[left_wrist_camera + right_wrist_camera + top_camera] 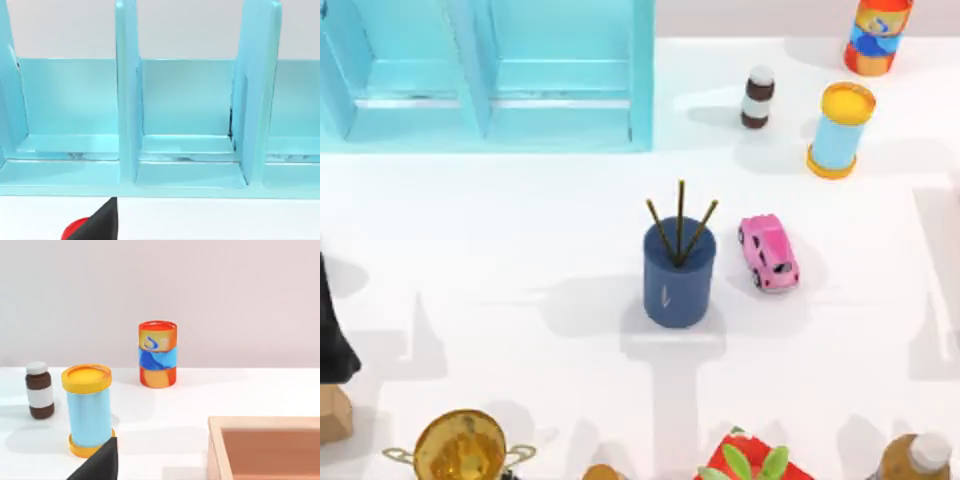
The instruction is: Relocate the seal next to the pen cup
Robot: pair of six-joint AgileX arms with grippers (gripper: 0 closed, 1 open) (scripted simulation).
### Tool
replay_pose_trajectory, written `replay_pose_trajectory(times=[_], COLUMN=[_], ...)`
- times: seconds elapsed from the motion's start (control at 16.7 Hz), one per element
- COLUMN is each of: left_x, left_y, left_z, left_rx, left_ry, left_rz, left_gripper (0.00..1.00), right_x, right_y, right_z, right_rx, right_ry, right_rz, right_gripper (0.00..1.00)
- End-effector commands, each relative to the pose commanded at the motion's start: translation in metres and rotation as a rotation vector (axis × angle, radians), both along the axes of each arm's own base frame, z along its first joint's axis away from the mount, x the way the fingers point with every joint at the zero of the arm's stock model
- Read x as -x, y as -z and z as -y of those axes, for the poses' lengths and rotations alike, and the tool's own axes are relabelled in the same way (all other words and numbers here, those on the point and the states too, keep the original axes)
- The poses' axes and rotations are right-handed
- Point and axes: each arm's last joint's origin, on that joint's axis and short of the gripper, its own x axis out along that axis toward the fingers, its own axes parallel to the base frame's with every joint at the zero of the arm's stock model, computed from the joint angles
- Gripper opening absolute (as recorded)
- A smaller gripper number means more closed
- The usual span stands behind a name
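The pen cup (678,272), dark blue with three thin brown sticks, stands upright at the table's middle. My left arm (332,330) is a dark shape at the table's left edge, well left of the cup. In the left wrist view a black part of the left gripper (100,226) sits low in the frame. The seal's (74,230) glossy red knob shows right beside it; whether the two touch I cannot tell. A black part of my right gripper (98,467) shows in the right wrist view, near the light blue can.
A light blue shelf (485,75) spans the back left. A pink toy car (768,252) lies right of the cup. At the back right stand a brown bottle (756,97), a yellow-lidded can (840,130) and an orange can (876,35). A trophy (460,447), red box (750,462) and bottle (915,458) line the front.
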Motion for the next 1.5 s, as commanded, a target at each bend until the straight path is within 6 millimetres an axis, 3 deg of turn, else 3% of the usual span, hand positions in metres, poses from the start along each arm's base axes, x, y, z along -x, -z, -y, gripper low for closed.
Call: replay_pose_trajectory(times=[0.3,0.48,0.66,0.84,1.02,1.26,1.5], left_x=[0.000,-0.005,-0.023,-0.064,-0.118,-0.184,-0.240], left_y=[-0.011,-0.039,-0.080,-0.115,-0.130,-0.127,-0.108], left_z=[-0.001,-0.003,-0.008,-0.016,-0.028,-0.048,-0.068], left_rx=[-0.009,-0.027,-0.047,-0.061,-0.064,-0.054,-0.035], left_ry=[-0.011,-0.027,-0.043,-0.051,-0.049,-0.032,-0.006], left_rz=[-0.055,-0.180,-0.367,-0.619,-0.895,-1.207,-1.430], left_gripper=[1.00,1.00,1.00,1.00,1.00,1.00,1.00], right_x=[0.000,0.000,0.000,0.000,0.000,0.000,0.000], right_y=[0.000,0.000,0.000,0.000,0.000,0.000,0.000], right_z=[0.000,0.000,0.000,0.000,0.000,0.000,0.000], right_rx=[0.000,0.000,0.000,0.000,0.000,0.000,0.000], right_ry=[0.000,0.000,0.000,0.000,0.000,0.000,0.000], right_rz=[0.000,0.000,0.000,0.000,0.000,0.000,0.000], right_gripper=[1.00,1.00,1.00,1.00,1.00,1.00,1.00])
